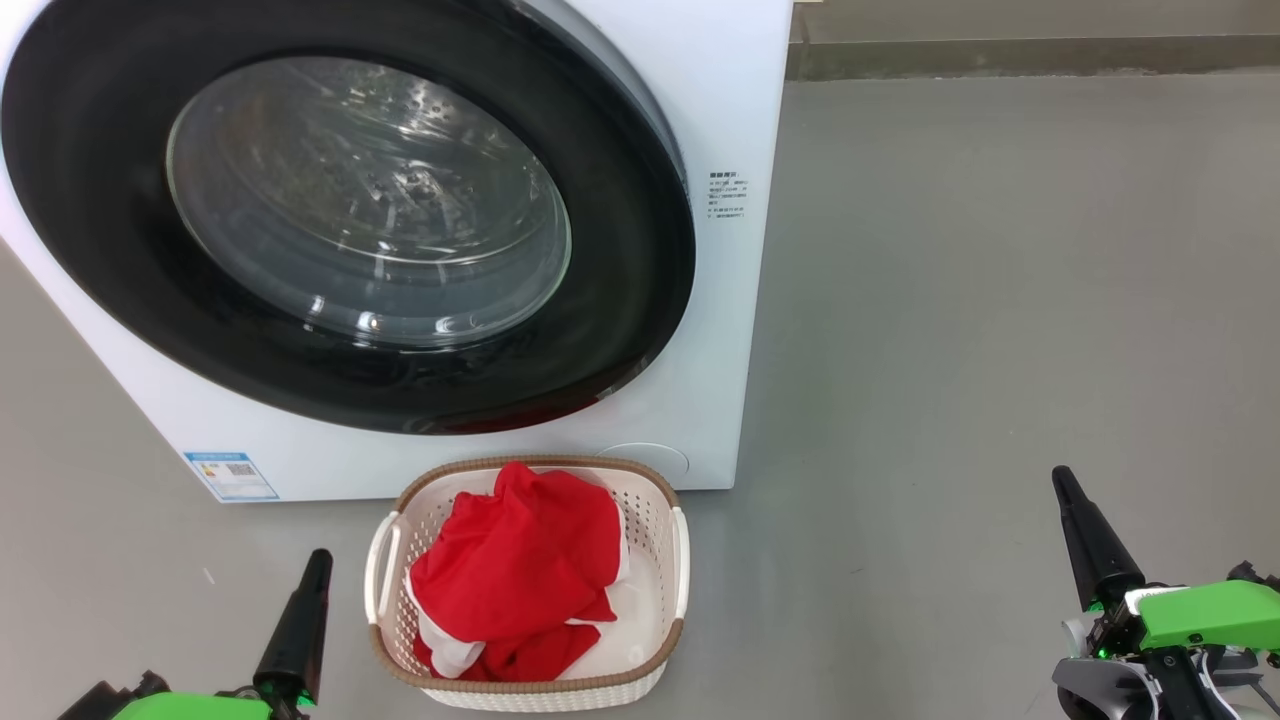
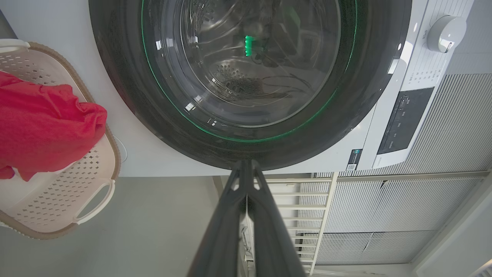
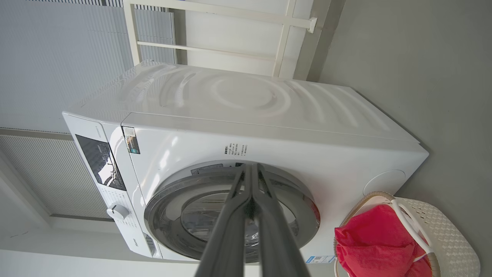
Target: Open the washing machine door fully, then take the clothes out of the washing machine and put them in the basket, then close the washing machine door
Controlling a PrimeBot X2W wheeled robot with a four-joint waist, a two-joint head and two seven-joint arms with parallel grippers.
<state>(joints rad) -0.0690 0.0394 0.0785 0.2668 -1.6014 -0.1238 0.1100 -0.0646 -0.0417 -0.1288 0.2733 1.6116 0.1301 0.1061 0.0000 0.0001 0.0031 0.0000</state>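
Observation:
The white washing machine stands ahead with its black-rimmed round door shut against its front; the drum shows empty through the glass. On the floor in front sits the cream basket holding the red and white clothes. My left gripper is shut and empty, low to the left of the basket. My right gripper is shut and empty, well to the right of the basket. The left wrist view faces the door with the clothes at its left. In the right wrist view the machine lies beyond my fingers.
Grey floor stretches to the right of the machine, up to a wall base. A blue label sticker is on the machine's lower front. A control panel and knob and a white frame behind the machine are visible.

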